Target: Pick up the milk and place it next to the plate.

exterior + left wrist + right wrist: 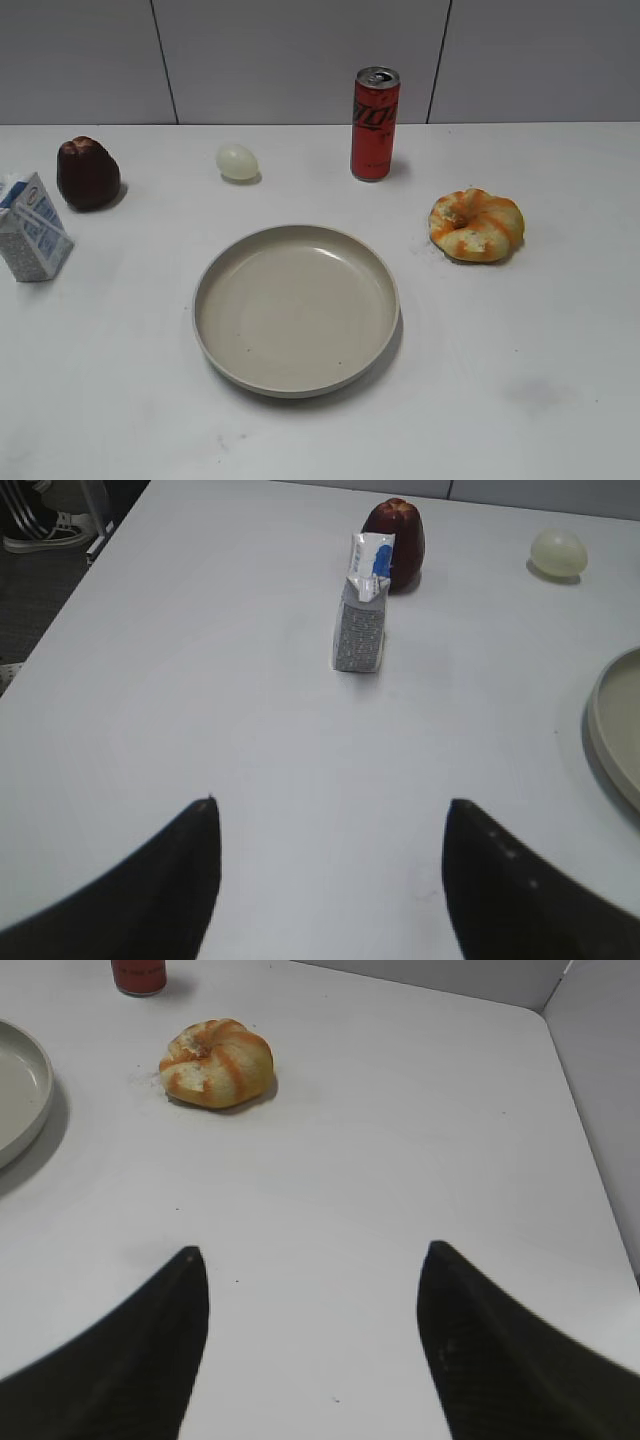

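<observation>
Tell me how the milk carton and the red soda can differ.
Shape: the milk carton is a boxy gable-top pack; the red can is a round cylinder.
Colour: the carton is white and blue with fine print; the can is red with a silver top.
Height: the carton is shorter than the can.
Place: the carton stands at the table's left edge; the can stands at the back, behind the plate.
Both stand upright, ungripped.

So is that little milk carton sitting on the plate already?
No, the milk carton stands on the table's far left, well apart from the empty plate.
</observation>
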`<state>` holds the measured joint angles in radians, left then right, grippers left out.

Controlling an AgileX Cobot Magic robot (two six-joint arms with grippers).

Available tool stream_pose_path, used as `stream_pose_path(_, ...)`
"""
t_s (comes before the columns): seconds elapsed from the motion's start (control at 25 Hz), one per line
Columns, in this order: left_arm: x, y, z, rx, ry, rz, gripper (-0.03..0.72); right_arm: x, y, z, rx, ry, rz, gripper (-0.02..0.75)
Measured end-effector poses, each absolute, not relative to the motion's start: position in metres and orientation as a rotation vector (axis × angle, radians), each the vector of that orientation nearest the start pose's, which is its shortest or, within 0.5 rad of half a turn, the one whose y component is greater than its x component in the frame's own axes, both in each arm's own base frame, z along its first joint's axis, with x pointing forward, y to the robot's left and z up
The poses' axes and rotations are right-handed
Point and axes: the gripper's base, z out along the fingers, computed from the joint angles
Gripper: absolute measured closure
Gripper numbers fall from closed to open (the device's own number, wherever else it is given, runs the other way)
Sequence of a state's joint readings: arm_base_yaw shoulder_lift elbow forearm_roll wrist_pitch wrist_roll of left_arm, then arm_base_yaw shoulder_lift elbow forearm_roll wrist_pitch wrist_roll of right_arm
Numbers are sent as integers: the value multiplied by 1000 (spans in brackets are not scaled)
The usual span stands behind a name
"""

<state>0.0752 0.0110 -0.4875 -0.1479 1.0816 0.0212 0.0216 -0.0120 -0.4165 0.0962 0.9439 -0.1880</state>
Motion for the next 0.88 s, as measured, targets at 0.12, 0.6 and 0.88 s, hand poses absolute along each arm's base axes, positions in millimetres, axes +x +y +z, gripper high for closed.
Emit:
stream_pose_path(0.12,-2,-12,273,-50,2081,-120,168,7,7,263,-202,1985,7,241)
stream_pose_path(0.6,-2,-12,273,-50,2081,-120,171,7,7,263,-202,1985,7,241)
stream_pose_path(0.88,15,-11,274,-63,2183,-139,171,7,7,263,-202,1985,7,241)
